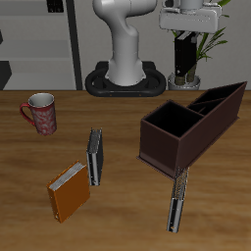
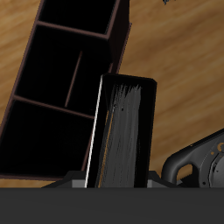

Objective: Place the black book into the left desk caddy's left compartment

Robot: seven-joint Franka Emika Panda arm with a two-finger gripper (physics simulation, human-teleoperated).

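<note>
The black book (image 2: 124, 131), matte black with a white page edge, hangs upright between my fingers, so my gripper (image 2: 122, 179) is shut on it. Beyond the book lies the left desk caddy (image 2: 121, 39), a dark maroon-brown open box whose dividers show from above. In the exterior view my gripper (image 1: 193, 20) is high over the back of the table, well above the caddy (image 1: 167, 147). The left compartment (image 1: 223, 97) is the narrower divided end, farthest from the table's front edge. The book itself is plain to see in the exterior view.
An orange book (image 1: 70, 192) and a grey book (image 1: 95, 157) lie near the table's middle. A thin book (image 1: 178, 199) lies in front of the caddy. A patterned red mug (image 1: 41, 113) stands farther back. A potted plant (image 1: 186, 59) is behind the caddy.
</note>
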